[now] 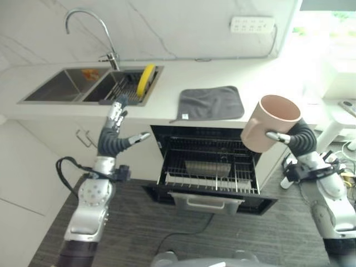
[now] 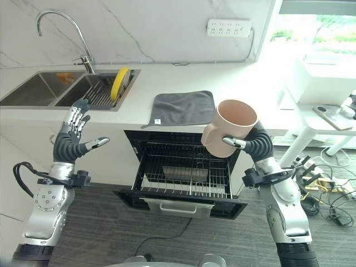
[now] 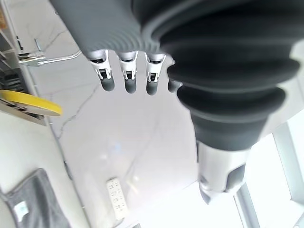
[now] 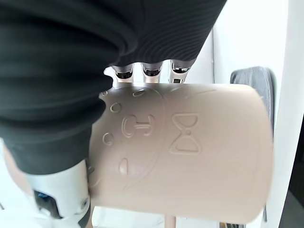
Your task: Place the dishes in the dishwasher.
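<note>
**Cup in hand, rack waiting**

Marble-look wall and a pale counter run across the far side of this kitchen, with dark wood-grain floor near the robot. At far left the double sink (image 1: pixel 67 84) sits under a curved tap (image 1: pixel 89 28), and a yellow plate (image 1: pixel 146 79) stands on edge in the sink's drying rack — by the look of it a dish yet to be moved. Just near of that, the left hand (image 1: pixel 115 127) is raised in front of the counter edge, fingers straight and spread, thumb out to the side, holding nothing; its wrist view confirms the relaxed fingers.

Moving right, a grey cloth (image 1: pixel 211 103) lies flat on the counter above the dishwasher (image 1: pixel 208 167), whose door is open and whose wire rack (image 1: pixel 211 173) is pulled out. The rack appears to carry one low, pale rectangular item at its middle, though I cannot tell what it is; the rest of the rack looks free.

Further right, the right hand (image 2: pixel 242 143) is clamped on a pink cup (image 2: pixel 232 127), fingers wrapped round its body, the cup tilted with its mouth up and toward the far wall. It hangs above the rack's right side, well clear of the wires. A socket strip (image 1: pixel 252 24) is on the wall beyond.

Judged from this, the task is in its early-to-middle part — the cup is lifted but not yet set down, and the yellow plate is left to fetch.
</note>
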Available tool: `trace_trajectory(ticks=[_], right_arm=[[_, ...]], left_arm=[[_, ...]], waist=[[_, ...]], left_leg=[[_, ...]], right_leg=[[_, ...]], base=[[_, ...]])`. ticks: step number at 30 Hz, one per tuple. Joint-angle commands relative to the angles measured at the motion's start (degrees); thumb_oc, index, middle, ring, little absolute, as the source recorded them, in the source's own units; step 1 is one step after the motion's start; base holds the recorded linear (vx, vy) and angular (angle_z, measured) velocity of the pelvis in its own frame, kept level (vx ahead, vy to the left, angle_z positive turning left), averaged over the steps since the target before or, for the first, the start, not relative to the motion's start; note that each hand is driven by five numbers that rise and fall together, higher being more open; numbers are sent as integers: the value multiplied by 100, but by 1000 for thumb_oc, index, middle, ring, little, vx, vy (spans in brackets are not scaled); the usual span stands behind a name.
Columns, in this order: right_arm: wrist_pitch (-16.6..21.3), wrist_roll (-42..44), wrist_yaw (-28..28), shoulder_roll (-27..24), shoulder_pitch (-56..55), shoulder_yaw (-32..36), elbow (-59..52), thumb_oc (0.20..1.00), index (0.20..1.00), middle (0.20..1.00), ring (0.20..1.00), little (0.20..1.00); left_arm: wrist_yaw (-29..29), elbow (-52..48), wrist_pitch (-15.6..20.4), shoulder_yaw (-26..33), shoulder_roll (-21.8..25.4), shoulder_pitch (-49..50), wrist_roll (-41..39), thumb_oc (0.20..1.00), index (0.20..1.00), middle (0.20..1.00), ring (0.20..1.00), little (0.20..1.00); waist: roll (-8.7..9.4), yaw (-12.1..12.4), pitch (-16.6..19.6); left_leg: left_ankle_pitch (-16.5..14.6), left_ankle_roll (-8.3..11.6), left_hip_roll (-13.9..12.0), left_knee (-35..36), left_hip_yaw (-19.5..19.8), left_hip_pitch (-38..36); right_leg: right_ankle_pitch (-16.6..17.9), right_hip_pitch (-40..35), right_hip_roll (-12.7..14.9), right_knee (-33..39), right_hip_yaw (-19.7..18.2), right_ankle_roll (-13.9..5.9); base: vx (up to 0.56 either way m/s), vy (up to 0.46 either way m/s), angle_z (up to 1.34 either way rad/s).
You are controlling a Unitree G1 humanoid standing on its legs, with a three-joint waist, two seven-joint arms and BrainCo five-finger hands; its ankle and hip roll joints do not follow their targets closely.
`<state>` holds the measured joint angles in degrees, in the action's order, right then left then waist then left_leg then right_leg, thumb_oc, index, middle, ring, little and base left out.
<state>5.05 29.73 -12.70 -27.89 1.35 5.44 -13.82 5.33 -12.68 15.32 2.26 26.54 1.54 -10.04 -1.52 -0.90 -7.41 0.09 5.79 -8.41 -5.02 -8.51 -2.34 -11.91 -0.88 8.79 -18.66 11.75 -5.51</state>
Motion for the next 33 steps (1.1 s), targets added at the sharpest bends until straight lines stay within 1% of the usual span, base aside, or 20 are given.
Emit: trace_trajectory(ticks=[1,2,3,6,8,9,11,13,14,16,17,20,21,23,25,27,29,30,31,33], right_arm=[[264,134,-71,51,325,326,-246,200,200,200,200,200],[264,134,-71,51,325,326,-246,200,200,200,200,200],[214,225,-126,39,324,359,-243,200,200,200,200,200],[102,272,-235,92,218,395,-265,200,200,200,200,200],[-96,262,-365,186,56,463,-289,200,200,200,200,200],[-155,218,-409,212,-18,470,-322,200,200,200,200,200],[-199,198,-466,193,-103,466,-383,200,200,200,200,200],[-167,171,-441,110,-81,429,-408,200,200,200,200,200],[-67,65,-268,13,83,307,-408,200,200,200,200,200],[34,-25,-31,-130,342,167,-392,200,200,200,200,200],[61,-29,157,-303,527,60,-322,200,200,200,200,200],[48,-9,336,-429,677,-77,-97,200,200,200,200,200],[16,16,417,-525,768,-165,27,200,200,200,200,200],[-10,37,442,-603,856,-216,101,200,200,200,200,200],[-77,64,448,-688,997,-312,151,200,200,200,200,200],[-81,45,407,-724,1118,-400,204,200,200,200,200,200],[-143,107,393,-829,1300,-500,218,200,200,200,200,200],[-143,123,356,-862,1366,-520,247,200,200,200,200,200],[-198,198,302,-955,1536,-594,287,200,200,200,200,200],[-293,264,255,-1015,1668,-677,316,200,200,200,200,200]], left_arm=[[163,-201,751,213,94,-434,5,1000,1000,1000,1000,1000],[163,-201,751,213,94,-434,5,1000,1000,1000,1000,1000],[126,-199,734,220,73,-525,36,1000,1000,1000,1000,1000],[26,-131,664,304,107,-465,10,1000,1000,1000,1000,1000],[-174,-88,494,426,106,-290,-52,1000,1000,1000,1000,1000],[-250,-104,378,455,100,-220,-42,1000,1000,1000,1000,1000],[-316,-98,271,440,116,-153,63,1000,1000,1000,1000,1000],[-310,-79,187,363,161,-192,176,1000,1000,1000,1000,1000],[-201,-56,195,234,276,-323,281,1000,1000,1000,1000,1000],[-81,-43,190,85,455,-505,342,1000,1000,1000,1000,1000],[16,5,112,-109,659,-674,536,1000,1000,1000,1000,1000],[-82,78,-185,-388,808,-872,724,1000,1000,1000,1000,1000],[-234,167,-486,-597,923,-1009,781,1000,1000,1000,1000,1000],[-318,243,-661,-762,1036,-1142,791,1000,1000,1000,1000,1000],[-520,360,-1019,-981,1135,-1287,743,1000,1000,1000,1000,1000],[-595,490,-1281,-1188,1216,-1444,806,1000,1000,1000,1000,1000],[-616,642,-1440,-1375,1397,-1673,1064,1000,1000,1000,1000,1000],[-752,693,-1578,-1427,1500,-1778,1132,1000,1000,1000,1000,1000],[-1240,912,-2067,-1675,1750,-2088,1341,1000,1000,1000,1000,1000],[-1797,1215,-2618,-2015,1926,-2365,1524,1000,1000,1000,1000,1000]], waist=[[217,45,-31],[217,45,-31],[262,46,17],[282,2,6],[286,-39,18],[286,-61,-2],[284,-101,-85],[280,-125,-229],[267,-130,-479],[239,-154,-792],[230,-191,-1019],[205,-214,-1139],[197,-239,-1203],[189,-266,-1255],[169,-297,-1313],[156,-333,-1359],[153,-377,-1395],[146,-398,-1414],[136,-458,-1436],[116,-528,-1420]], left_leg=[[-483,-68,-36,-293,-96,-160],[-483,-68,-36,-293,-96,-160],[-516,-64,-82,-292,-86,-239],[-610,-87,-134,-416,-102,-309],[-654,-102,-156,-452,-126,-396],[-656,-104,-159,-471,-131,-403],[-679,-99,-175,-574,-136,-345],[-712,-86,-187,-775,-108,-156],[-728,-75,-210,-1030,-87,128],[-738,-73,-260,-1410,-62,553],[-773,-66,-328,-1828,-38,957],[-859,-73,-376,-2259,21,1373],[-896,-81,-397,-2417,61,1539],[-922,-82,-410,-2515,82,1638],[-928,-87,-417,-2574,98,1722],[-927,-88,-417,-2615,96,1768],[-915,-91,-425,-2634,66,1799],[-917,-90,-436,-2656,58,1818],[-937,-90,-466,-2749,33,1878],[-948,-91,-485,-2782,9,1875]], right_leg=[[329,-314,-46,734,276,-79],[329,-314,-46,734,276,-79],[319,-301,-36,636,268,-93],[294,-229,-31,385,190,-123],[230,-257,-84,337,125,-104],[209,-271,-116,351,80,-88],[171,-229,-157,310,4,-63],[130,-96,-189,195,-80,-36],[111,123,-179,11,-133,-12],[84,499,-139,-348,-215,22],[43,845,-81,-743,-301,54],[-24,1202,-12,-1141,-364,108],[-33,1354,24,-1285,-382,122],[-24,1449,57,-1351,-403,113],[2,1548,99,-1404,-433,89],[54,1615,145,-1411,-458,51],[112,1675,180,-1401,-483,6],[119,1706,196,-1425,-498,-8],[133,1770,242,-1495,-516,-42],[143,1784,272,-1523,-531,-68]], base=[[-140,26,3],[-64,0,5],[0,0,0],[113,-27,0],[264,-53,-5],[166,-40,-3],[100,-48,-3],[-64,-52,-9],[-264,-47,-13],[-339,-43,-7],[-258,-39,-1],[-128,-14,-7],[-94,13,-7],[-64,23,-4],[-37,47,-1],[-22,64,-9],[-18,63,-19],[-5,76,-21],[14,84,-15],[67,99,-6]])
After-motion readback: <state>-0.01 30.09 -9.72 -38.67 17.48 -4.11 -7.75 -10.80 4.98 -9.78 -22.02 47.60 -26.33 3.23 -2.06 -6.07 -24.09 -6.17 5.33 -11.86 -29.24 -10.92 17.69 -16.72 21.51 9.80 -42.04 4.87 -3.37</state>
